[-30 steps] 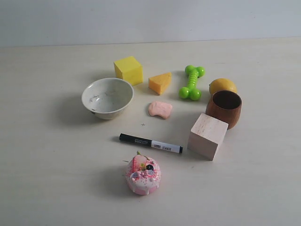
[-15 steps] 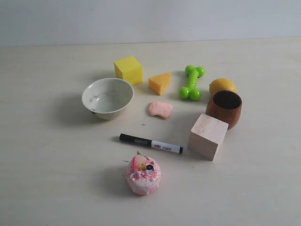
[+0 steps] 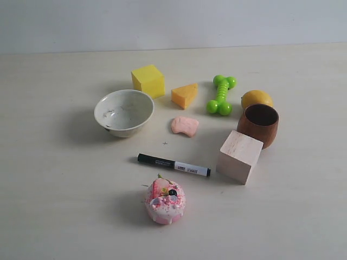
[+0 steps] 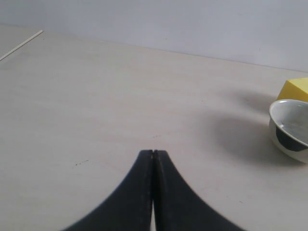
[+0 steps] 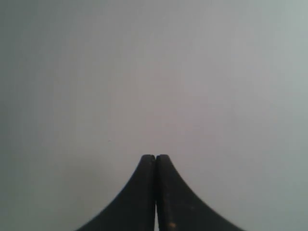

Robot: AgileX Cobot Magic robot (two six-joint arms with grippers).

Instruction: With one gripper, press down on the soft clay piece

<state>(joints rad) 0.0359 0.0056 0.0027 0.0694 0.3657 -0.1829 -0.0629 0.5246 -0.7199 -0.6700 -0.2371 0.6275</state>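
Observation:
The soft clay piece (image 3: 185,125) lies flat on the table in the exterior view, a small salmon-pink lump between the white bowl (image 3: 123,112) and the wooden cube (image 3: 239,156), just in front of the orange wedge (image 3: 185,95). No arm appears in the exterior view. My left gripper (image 4: 153,153) is shut with nothing in it, over bare table, with the white bowl (image 4: 288,130) and the yellow cube (image 4: 296,89) off to one side. My right gripper (image 5: 155,157) is shut and empty too, facing only a plain grey surface. Neither wrist view shows the clay.
Around the clay stand a yellow cube (image 3: 147,80), a green dumbbell toy (image 3: 220,95), a yellow lemon (image 3: 257,99), a brown wooden cup (image 3: 258,125), a black-and-white marker (image 3: 173,164) and a pink-and-white cake toy (image 3: 165,201).

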